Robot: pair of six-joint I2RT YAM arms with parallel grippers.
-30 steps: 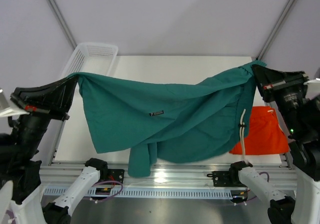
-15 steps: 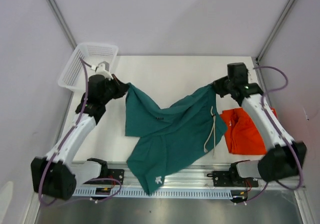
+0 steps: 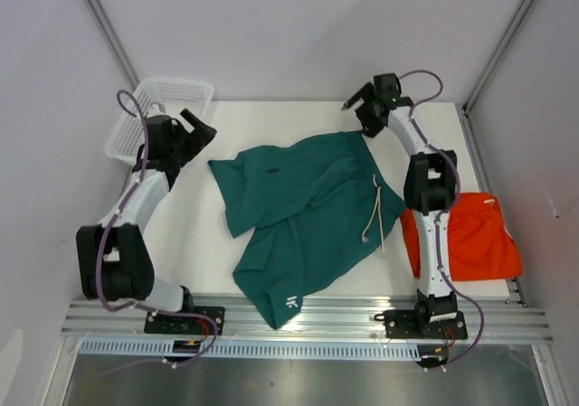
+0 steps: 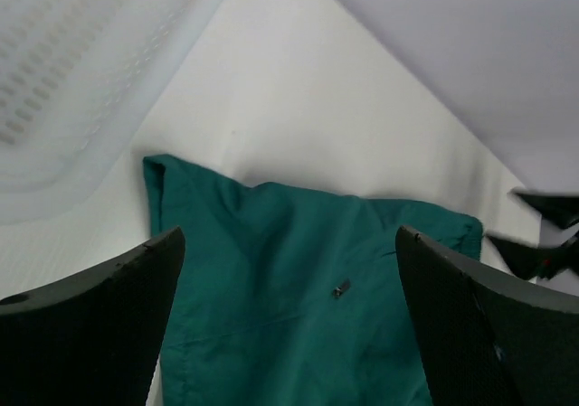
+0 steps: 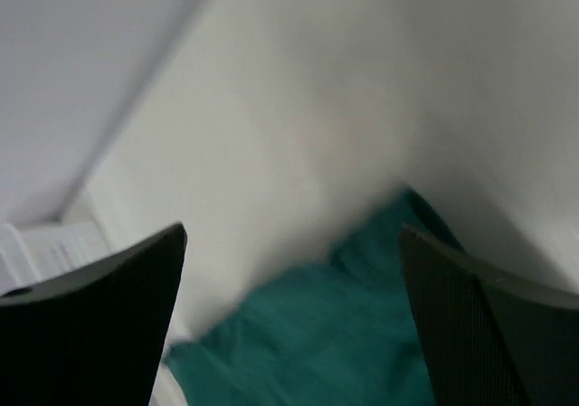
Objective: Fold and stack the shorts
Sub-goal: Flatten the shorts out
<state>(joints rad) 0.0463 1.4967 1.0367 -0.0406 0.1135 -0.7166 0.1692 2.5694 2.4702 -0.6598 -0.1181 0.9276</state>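
Finds the dark teal shorts lying loose in the middle of the white table, opened out but not flat: waistband toward the far right, white drawstring trailing across the fabric, one leg running down to the near edge and onto the metal rail. Counts no fold in them yet, judging by the single rumpled layer. Places the bright orange shorts to the right, near the front corner, just beside the teal pair and partly hidden by the right arm; cannot tell from above whether folded or merely laid down. Sees nothing stacked. Puts the left gripper off the teal pair's far left corner, jaws wide apart and holding nothing, with the white mesh basket just behind it. Puts the right gripper past the far right corner of the cloth, likewise spread wide and empty. Confirms both from the wrist views, with only teal fabric and bare table between the fingers. Reckons the task barely begun: flattening, folding and stacking all left to do.
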